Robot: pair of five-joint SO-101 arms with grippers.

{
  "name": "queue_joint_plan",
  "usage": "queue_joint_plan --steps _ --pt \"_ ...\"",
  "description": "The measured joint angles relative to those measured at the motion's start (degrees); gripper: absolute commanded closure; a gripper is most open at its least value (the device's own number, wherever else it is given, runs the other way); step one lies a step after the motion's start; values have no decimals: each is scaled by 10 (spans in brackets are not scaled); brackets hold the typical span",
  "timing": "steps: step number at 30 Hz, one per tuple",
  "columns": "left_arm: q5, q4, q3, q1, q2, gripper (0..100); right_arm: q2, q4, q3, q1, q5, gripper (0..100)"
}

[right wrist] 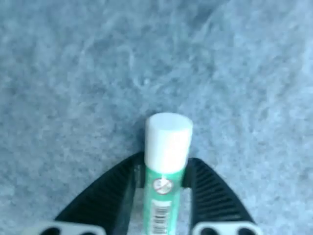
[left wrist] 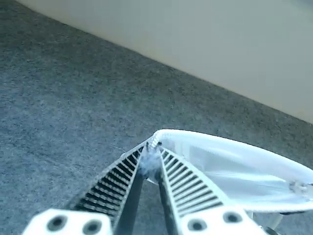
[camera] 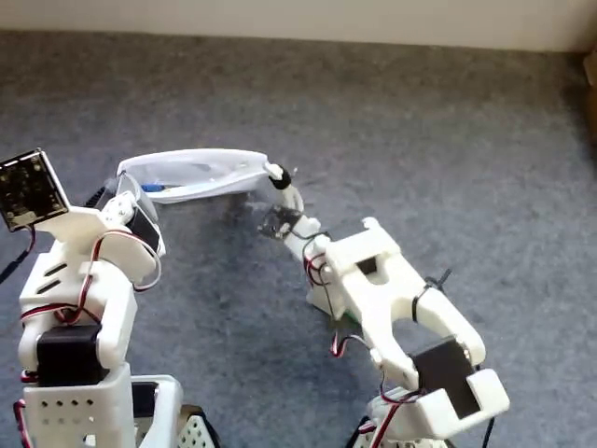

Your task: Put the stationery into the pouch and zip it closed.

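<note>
My right gripper (right wrist: 166, 162) is closing on the glue stick (right wrist: 163, 196), which points straight out of it, white cap (right wrist: 167, 137) first, and my left gripper (left wrist: 154, 150) pinches the pouch (left wrist: 230, 166) by its end.

Prob. a robot lab bench, indoors.
Grey felt-like tabletop (camera: 448, 140), plain pale wall (camera: 373, 19) behind, bare wires (camera: 86, 285) on left arm (camera: 107, 327).

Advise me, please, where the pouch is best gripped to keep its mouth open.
Pinch the pouch at its end corner, where both lips meet in a flat seam, coming crosswise from the front, as the left gripper does. A grip mid-length would likely squeeze the bowed mouth shut.
</note>
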Motion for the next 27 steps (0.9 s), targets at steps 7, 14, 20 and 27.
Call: queue_joint_plan --steps 7,14,20,27 --pt "0 0 0 -1 0 993 -59 17 40 -5 40 991" --pt "0 0 0 -1 0 993 -281 100 62 -5 46 991" --pt "0 0 0 -1 0 993 -475 135 63 -5 23 991" --pt "0 0 0 -5 0 993 -617 17 64 -59 -63 992"
